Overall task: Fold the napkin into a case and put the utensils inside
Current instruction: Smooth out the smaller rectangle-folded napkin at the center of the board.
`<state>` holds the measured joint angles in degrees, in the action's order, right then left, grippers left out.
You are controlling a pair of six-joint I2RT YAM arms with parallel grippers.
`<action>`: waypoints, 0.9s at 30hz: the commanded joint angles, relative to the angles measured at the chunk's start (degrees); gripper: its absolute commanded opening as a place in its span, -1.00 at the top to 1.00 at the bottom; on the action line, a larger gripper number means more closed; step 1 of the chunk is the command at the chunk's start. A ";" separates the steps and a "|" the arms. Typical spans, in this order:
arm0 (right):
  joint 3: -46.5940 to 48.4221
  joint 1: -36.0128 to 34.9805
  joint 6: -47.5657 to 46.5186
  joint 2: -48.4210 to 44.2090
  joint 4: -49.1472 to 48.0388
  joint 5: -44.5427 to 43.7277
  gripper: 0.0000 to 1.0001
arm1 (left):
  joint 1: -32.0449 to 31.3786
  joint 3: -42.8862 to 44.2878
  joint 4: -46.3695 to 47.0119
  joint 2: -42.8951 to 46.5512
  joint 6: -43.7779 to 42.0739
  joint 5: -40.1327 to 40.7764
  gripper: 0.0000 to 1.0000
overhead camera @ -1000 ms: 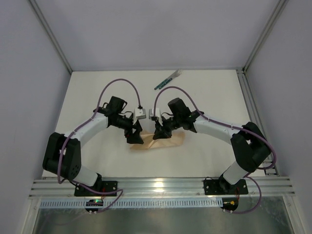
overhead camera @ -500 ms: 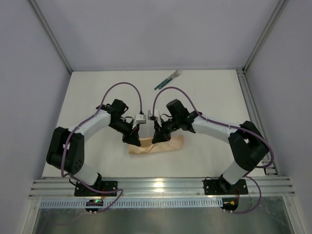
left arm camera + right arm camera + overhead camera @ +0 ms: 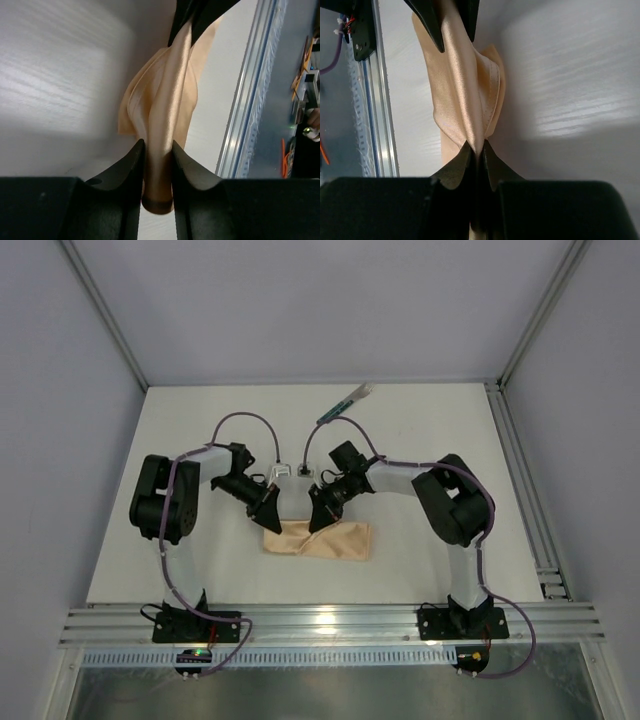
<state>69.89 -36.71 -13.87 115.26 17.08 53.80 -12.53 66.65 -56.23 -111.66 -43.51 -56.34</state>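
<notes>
White table is viewed from above, with both arms reached in toward its middle. The napkin is laid near the middle, toward the near edge. It is folded into a long peach-tan strip, and its left part is bunched and lifted. A raised ridge of cloth there is pinched by 2 grippers. The left gripper is clamped on it, cloth filling the gap between its fingers. The right gripper is closed tight on the same ridge, just beside. The utensils, green-handled, are lying at the far edge, well apart from the cloth.
</notes>
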 commanded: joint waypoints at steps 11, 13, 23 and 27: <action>5.08 2.43 4.55 6.20 2.25 -4.84 0.85 | 0.67 -0.12 19.22 1.18 26.27 20.28 0.29; 5.43 2.43 5.25 5.77 2.25 -8.16 0.65 | 0.50 0.06 19.49 0.83 27.07 21.96 0.32; 7.63 2.52 2.36 -5.04 6.47 -26.34 -0.24 | 0.32 -2.05 22.65 3.81 28.65 26.19 0.02; 6.93 2.43 1.65 -11.27 7.79 -34.54 -0.26 | 0.32 -2.23 22.39 6.36 27.69 26.54 -0.17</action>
<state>75.79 -34.37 -10.66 111.11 23.35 29.43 -12.53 65.84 -38.04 -106.50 -13.98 -37.52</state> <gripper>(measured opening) 0.629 0.569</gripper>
